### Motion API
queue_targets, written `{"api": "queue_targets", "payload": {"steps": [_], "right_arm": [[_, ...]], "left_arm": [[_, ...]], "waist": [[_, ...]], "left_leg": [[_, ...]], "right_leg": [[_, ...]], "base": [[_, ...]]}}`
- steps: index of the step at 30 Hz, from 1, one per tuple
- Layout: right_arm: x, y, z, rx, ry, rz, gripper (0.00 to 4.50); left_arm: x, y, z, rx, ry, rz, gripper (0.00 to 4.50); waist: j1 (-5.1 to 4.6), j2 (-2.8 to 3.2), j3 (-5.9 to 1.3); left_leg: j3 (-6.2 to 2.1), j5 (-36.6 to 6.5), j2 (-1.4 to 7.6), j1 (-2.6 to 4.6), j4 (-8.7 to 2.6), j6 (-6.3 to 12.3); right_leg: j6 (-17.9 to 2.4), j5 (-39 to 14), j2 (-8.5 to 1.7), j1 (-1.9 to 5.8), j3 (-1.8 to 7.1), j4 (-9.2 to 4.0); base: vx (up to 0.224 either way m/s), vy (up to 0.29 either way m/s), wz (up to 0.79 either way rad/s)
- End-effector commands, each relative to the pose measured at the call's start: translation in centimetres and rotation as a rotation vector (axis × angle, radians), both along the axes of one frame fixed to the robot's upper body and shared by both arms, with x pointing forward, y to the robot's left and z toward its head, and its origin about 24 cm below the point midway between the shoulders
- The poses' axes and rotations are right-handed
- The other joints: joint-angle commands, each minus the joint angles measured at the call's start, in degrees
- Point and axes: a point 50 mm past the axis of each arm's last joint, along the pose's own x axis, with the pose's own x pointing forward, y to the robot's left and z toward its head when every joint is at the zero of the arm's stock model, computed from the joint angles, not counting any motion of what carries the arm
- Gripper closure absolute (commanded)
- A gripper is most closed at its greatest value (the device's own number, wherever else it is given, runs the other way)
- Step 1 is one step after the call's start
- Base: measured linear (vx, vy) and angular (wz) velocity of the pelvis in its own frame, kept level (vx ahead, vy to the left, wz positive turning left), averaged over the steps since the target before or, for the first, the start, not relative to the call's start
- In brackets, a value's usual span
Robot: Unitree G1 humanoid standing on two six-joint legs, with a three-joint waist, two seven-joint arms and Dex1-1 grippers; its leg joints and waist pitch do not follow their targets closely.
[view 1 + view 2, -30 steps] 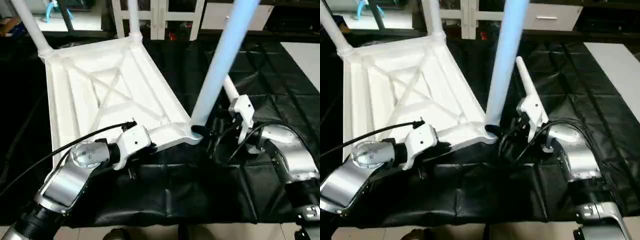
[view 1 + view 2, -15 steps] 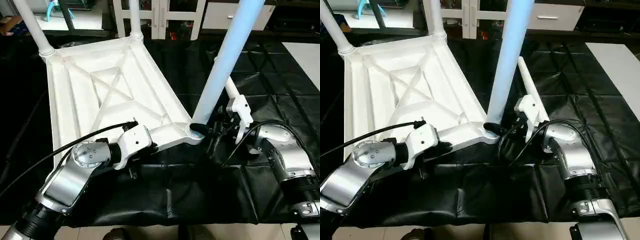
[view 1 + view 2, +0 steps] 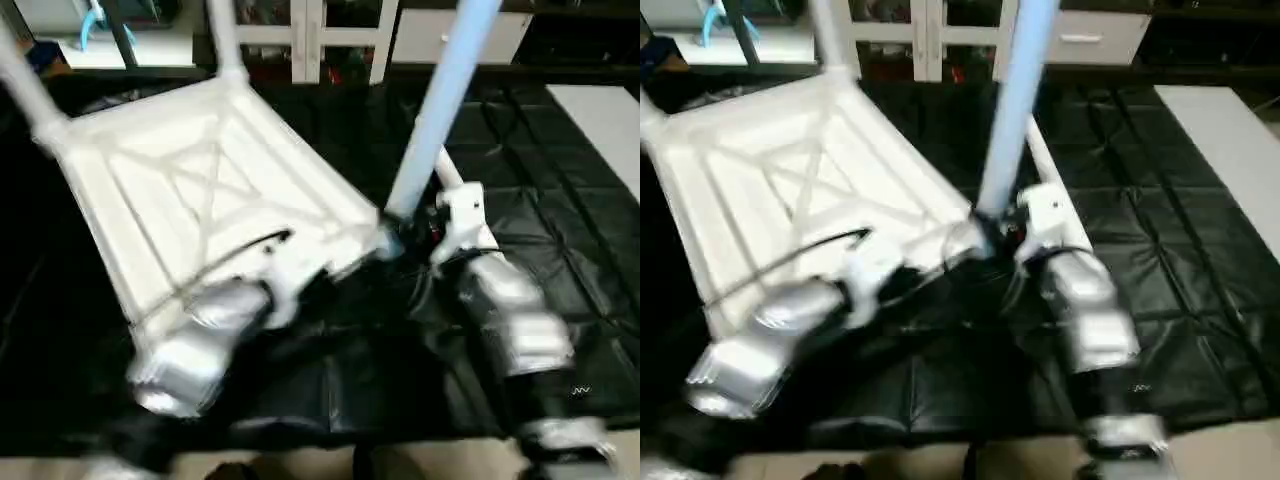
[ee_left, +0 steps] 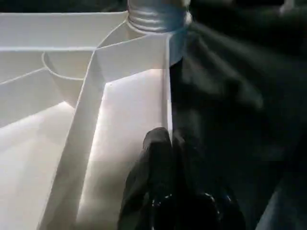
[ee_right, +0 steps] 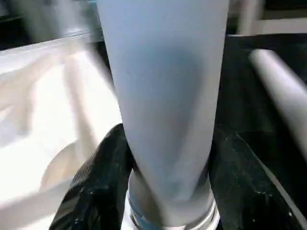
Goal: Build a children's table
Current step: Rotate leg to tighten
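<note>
While the left gripper (image 4: 165, 158) pinches the tabletop (image 3: 200, 190) rim, the right gripper (image 5: 168, 177) clasps the upright leg (image 5: 163, 96).

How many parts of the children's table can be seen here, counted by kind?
Tabletop, upside down: 1
Legs standing in corner sockets: 3: far left, far right, near right
Loose leg lying on the black cloth: 1
Total: 5

This looks like an indoor lab or workshop room. A large work table draped in creased black sheeting (image 3: 400, 390) stands before white-framed cabinet doors (image 3: 310, 35) and a white drawer front (image 3: 1090, 35) on a pale floor.
</note>
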Motion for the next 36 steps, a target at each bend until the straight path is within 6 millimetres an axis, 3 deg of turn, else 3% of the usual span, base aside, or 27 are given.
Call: {"api": "queue_targets", "payload": {"steps": [1, 4, 5, 7, 8, 9, 10, 12, 13, 14, 16, 18, 20, 23, 28, 31, 36], "right_arm": [[-1.2, 1.6, -5.0, 0.033, 0.239, -0.029, 2.59], [-1.2, 2.8, -4.4, 0.033, 0.189, 0.086, 2.59], [-1.4, 2.3, -2.6, -0.018, 0.069, 0.254, 2.59], [-1.5, 1.8, -1.8, -0.050, 0.019, 0.308, 2.03], [-1.5, 0.8, -0.8, -0.065, -0.028, 0.356, 1.87], [-1.7, -0.6, 0.6, -0.068, -0.068, 0.394, 1.80], [-1.7, -0.6, 0.6, -0.068, -0.068, 0.394, 1.80], [-2.7, -3.3, 2.8, -0.123, -0.101, 0.570, 1.54], [-3.0, -3.9, 3.1, -0.142, -0.097, 0.601, 1.46], [-3.4, -4.9, 3.5, -0.176, -0.082, 0.649, 1.42], [-4.3, -6.6, 3.9, -0.250, -0.046, 0.721, 1.42], [-4.5, -7.1, 4.0, -0.274, -0.036, 0.732, 1.42], [-4.9, -8.0, 4.3, -0.282, -0.028, 0.744, 1.42], [-5.1, -8.5, 4.5, -0.270, -0.022, 0.749, 1.42], [-5.4, -8.0, 4.2, -0.233, -0.011, 0.776, 1.78], [-5.4, -7.5, 3.6, -0.206, 0.006, 0.789, 2.07], [-5.4, -7.4, 3.4, -0.184, 0.004, 0.776, 2.43]], "left_arm": [[-2.3, -4.1, -1.3, -0.016, 0.079, -0.202, 4.50], [-2.5, -4.2, -1.2, 0.002, 0.062, -0.246, 4.50], [-2.4, -2.6, -1.4, 0.026, 0.043, -0.261, 4.50], [-2.4, -1.8, -1.4, 0.034, 0.035, -0.273, 4.50], [-2.4, -0.6, -1.6, 0.051, 0.037, -0.277, 4.50], [-2.4, 1.0, -1.7, 0.068, 0.030, -0.294, 4.50], [-2.4, 1.0, -1.7, 0.068, 0.030, -0.294, 4.50], [-3.2, 3.6, -1.5, 0.070, 0.036, -0.367, 4.50], [-3.4, 4.0, -1.5, 0.073, 0.045, -0.377, 4.50], [-3.7, 4.8, -1.5, 0.087, 0.055, -0.392, 4.50], [-4.0, 5.9, -1.5, 0.106, 0.064, -0.399, 4.50], [-4.1, 6.1, -1.5, 0.109, 0.066, -0.400, 4.50], [-4.2, 6.6, -1.6, 0.113, 0.070, -0.408, 4.50], [-4.4, 6.9, -1.6, 0.113, 0.073, -0.420, 4.50], [-4.3, 6.7, -1.6, 0.109, 0.068, -0.427, 4.50], [-4.3, 6.6, -1.5, 0.104, 0.065, -0.437, 4.50], [-4.3, 6.6, -1.5, 0.103, 0.064, -0.442, 4.50]], "waist": [[0.09, 0.79, -2.02], [-0.02, 0.75, -1.98], [0.00, 0.59, -2.04], [0.24, 0.53, -2.21], [0.47, 0.47, -2.28], [0.62, 0.50, -2.38], [0.62, 0.50, -2.38], [1.23, 0.40, -2.59], [1.46, 0.55, -2.64], [1.65, 0.87, -2.67], [2.36, 0.95, -3.05], [2.74, 0.96, -3.07], [2.87, 0.95, -3.20], [2.84, 0.84, -3.03], [2.83, 0.88, -2.78], [2.78, 1.01, -2.92], [2.82, 0.98, -3.24]], "left_leg": [[-0.47, -22.40, 0.28, 0.45, -4.63, -1.38], [-0.98, -26.41, 0.22, 0.41, -4.90, -1.22], [-1.02, -26.28, 0.21, 0.37, -4.95, -0.91], [-1.00, -24.11, 0.42, 0.07, -4.98, 0.24], [-0.80, -21.95, 0.41, -0.04, -4.83, 0.88], [-0.40, -18.30, 0.55, -0.13, -4.61, 2.03], [-0.40, -18.30, 0.55, -0.13, -4.61, 2.03], [-0.33, -12.93, 0.51, -0.36, -4.20, 4.04], [-0.23, -11.45, 0.65, -0.27, -4.02, 4.68], [0.13, -8.50, 0.75, -0.02, -3.77, 5.93], [0.40, -2.49, 0.74, 0.32, -3.16, 8.21], [0.59, -0.12, 0.84, 0.39, -2.88, 9.75], [0.53, 0.27, 0.83, 0.38, -2.79, 10.27], [0.49, -2.05, 0.94, 0.37, -2.93, 9.87], [0.46, -6.87, 1.03, 0.53, -3.21, 6.99], [0.38, -6.77, 1.00, 0.57, -3.19, 6.31], [0.38, -4.01, 0.85, 0.52, -2.90, 7.33]], "right_leg": [[-6.86, -24.34, -1.21, 1.10, 0.80, -4.94], [-4.73, -26.20, -1.11, 1.08, 0.48, -5.20], [-4.37, -25.79, -1.10, 1.16, 0.46, -5.23], [-4.79, -22.72, -1.23, 1.58, 0.59, -5.07], [-5.75, -20.02, -1.19, 1.74, 0.71, -4.85], [-8.33, -15.55, -1.19, 1.91, 0.88, -4.37], [-8.33, -15.55, -1.19, 1.91, 0.88, -4.37], [-10.77, -10.49, -1.30, 2.91, 0.92, -3.56], [-11.28, -8.74, -1.34, 2.90, 1.03, -3.27], [-13.27, -4.20, -1.24, 2.64, 1.08, -2.81], [-16.18, 4.38, -1.00, 2.97, 1.06, -1.66], [-17.46, 7.92, -1.11, 2.92, 1.15, -1.31], [-18.19, 7.67, -1.28, 3.14, 1.11, -1.17], [-17.99, 2.99, -1.53, 3.26, 1.11, -1.50], [-16.53, -5.22, -1.69, 3.04, 1.23, -2.24], [-16.39, -4.89, -1.60, 3.03, 1.21, -2.15], [-17.19, -0.36, -1.48, 3.23, 1.18, -1.65]], "base": [[0.000, 0.000, 0.00], [0.000, 0.000, 0.00], [0.000, 0.000, 0.00], [0.000, 0.000, 0.00], [0.000, 0.000, 0.00], [0.000, 0.000, 0.00], [0.000, 0.000, 0.00], [0.000, 0.000, 0.00], [0.055, -0.005, 0.01], [0.055, -0.005, 0.01], [0.058, 0.008, 0.01], [0.027, 0.007, 0.00], [0.000, 0.000, 0.00], [0.000, 0.000, 0.00], [0.000, 0.000, 0.00], [0.000, 0.000, 0.00], [0.000, 0.000, 0.00]]}}
